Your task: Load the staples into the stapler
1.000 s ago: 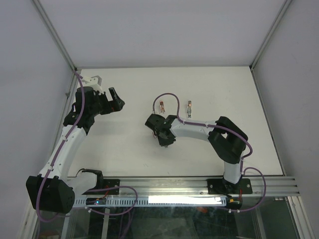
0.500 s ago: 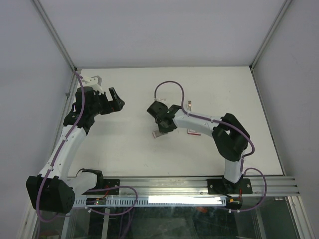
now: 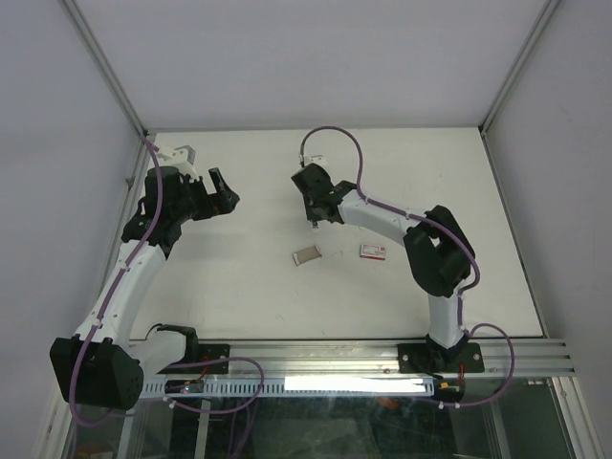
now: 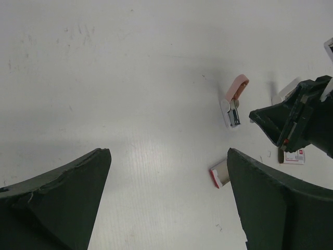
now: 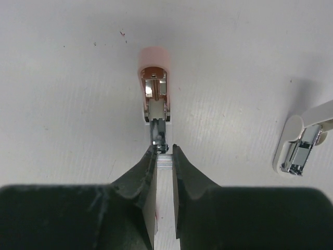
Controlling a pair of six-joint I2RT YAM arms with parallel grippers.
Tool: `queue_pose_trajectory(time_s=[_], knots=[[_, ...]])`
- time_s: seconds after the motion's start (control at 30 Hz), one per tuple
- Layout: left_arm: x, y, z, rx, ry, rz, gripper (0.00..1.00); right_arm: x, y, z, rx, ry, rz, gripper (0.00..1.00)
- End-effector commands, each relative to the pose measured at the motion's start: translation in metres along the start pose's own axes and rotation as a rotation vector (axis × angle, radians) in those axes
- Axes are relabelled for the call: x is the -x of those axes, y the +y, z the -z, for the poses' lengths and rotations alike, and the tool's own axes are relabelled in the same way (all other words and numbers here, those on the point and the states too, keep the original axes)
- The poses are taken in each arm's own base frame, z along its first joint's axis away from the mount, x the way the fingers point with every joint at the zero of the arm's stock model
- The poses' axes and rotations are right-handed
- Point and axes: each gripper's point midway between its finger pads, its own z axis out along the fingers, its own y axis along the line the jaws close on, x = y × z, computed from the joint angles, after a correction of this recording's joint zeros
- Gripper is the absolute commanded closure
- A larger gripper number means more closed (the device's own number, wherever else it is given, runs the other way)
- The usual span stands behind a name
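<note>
Staples box (image 4: 294,157), left wrist view: flat on tabletop (image 4: 130,78), near pink stapler (image 4: 235,99), not touching; left fingers (image 4: 62,203) wide apart | top view: box on stapler's near side | right wrist view: right fingers (image 5: 138,182) pinch staple strip (image 5: 164,162), tip just short of stapler's metal end

- staple strip (image 5: 164,162): only its ridged tip is showing at the right end effector (image 5: 164,152); the rest is lying hidden between the fingers (image 5: 192,182).
- white stapler (image 5: 299,146): the right wrist view's edge is cutting off its far end.
- staples (image 4: 294,157): the right end effector is covering part of the box in the left wrist view (print too small to read).
- red-edged box (image 4: 218,176): the left end effector (image 4: 167,153) is hiding one end.
</note>
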Motion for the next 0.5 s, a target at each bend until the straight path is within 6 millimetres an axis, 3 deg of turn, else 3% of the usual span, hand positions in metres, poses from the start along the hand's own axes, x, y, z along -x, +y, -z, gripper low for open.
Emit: queue_pose_trajectory(time_s=[0.0,0.47], knots=[[0.009,-0.005,0.001,-0.025,-0.037,-0.022,0.01,0.031,0.01,-0.006,0.012,-0.102,0.006,0.85],[0.009,-0.004,0.0,-0.027,-0.033,-0.02,0.01,0.027,0.019,-0.029,0.023,-0.097,0.028,0.85]])
